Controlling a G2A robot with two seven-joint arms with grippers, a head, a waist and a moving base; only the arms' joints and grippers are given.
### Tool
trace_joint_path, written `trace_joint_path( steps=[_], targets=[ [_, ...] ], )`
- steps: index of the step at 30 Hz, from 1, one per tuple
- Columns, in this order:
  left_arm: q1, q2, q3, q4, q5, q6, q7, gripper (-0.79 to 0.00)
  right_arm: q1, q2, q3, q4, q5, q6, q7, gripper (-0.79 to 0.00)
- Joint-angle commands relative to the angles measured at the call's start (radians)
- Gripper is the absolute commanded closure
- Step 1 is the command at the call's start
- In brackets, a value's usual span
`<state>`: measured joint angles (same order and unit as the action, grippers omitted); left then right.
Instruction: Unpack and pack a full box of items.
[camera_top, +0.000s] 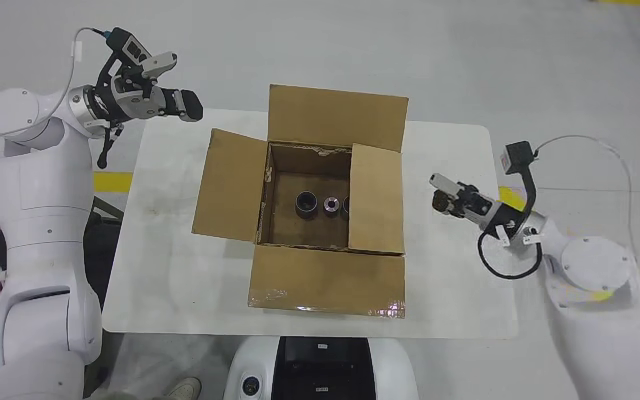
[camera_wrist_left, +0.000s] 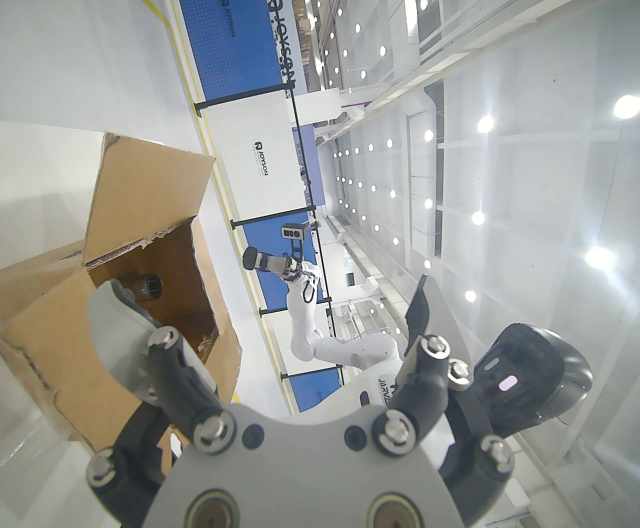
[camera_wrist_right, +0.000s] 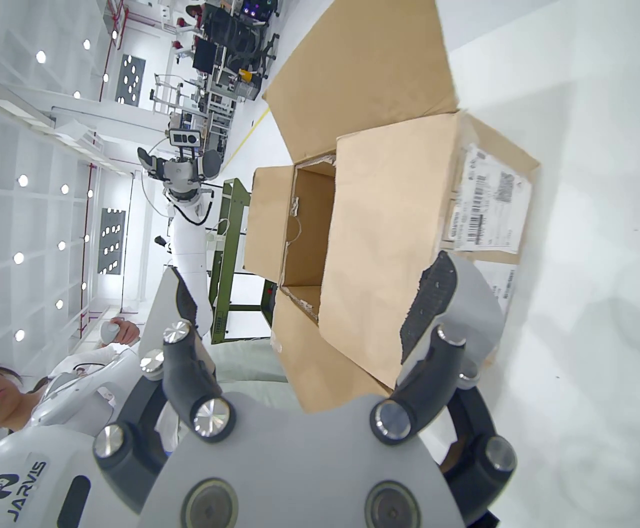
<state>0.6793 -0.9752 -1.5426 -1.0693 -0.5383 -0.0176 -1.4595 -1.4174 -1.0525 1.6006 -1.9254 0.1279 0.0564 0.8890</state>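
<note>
The white tabletop (camera_top: 450, 270) takes up the middle of the top view. The cardboard box (camera_top: 325, 282) sits at its centre, squarely between the two arms, I'd guess so that either one can reach in. Three flaps are folded outward, but the right-hand one lies inward, which leaves the mouth only partly open from above. The flap edges look torn and ragged, and white shipping labels (camera_wrist_right: 487, 205) are stuck on one outer wall.

Down on the box floor, around the middle, lie a few small dark cylindrical parts (camera_top: 307, 206) with paler ring faces. Two are plain to see, and one more is half hidden under the right-hand flap.

The left claw (camera_top: 188, 104) hangs at the upper left of the frame, off the tabletop's corner. Its fingers are spread wide with nothing between them. The right claw (camera_top: 440, 193) hovers at middle right, well apart from the box, equally wide and empty. To me, unpacking looks barely begun.
</note>
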Motion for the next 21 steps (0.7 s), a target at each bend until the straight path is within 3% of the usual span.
trace_joint_path(
  steps=[1, 18, 21],
  targets=[
    [0.0, 0.0, 0.0, 0.0, 0.0, 0.0, 0.0, -0.785, -0.001, 0.004, 0.031, 0.006, 0.004, -0.004, 0.018, -0.785],
    [0.0, 0.0, 0.0, 0.0, 0.0, 0.0, 0.0, -0.785, -0.001, 0.014, 0.078, 0.04, 0.015, -0.015, 0.04, -0.785],
    [0.02, 0.003, 0.0, -0.018, 0.044, -0.022, 0.07, -0.785, -0.001, 0.014, 0.078, 0.04, 0.015, -0.015, 0.04, -0.785]
  ],
)
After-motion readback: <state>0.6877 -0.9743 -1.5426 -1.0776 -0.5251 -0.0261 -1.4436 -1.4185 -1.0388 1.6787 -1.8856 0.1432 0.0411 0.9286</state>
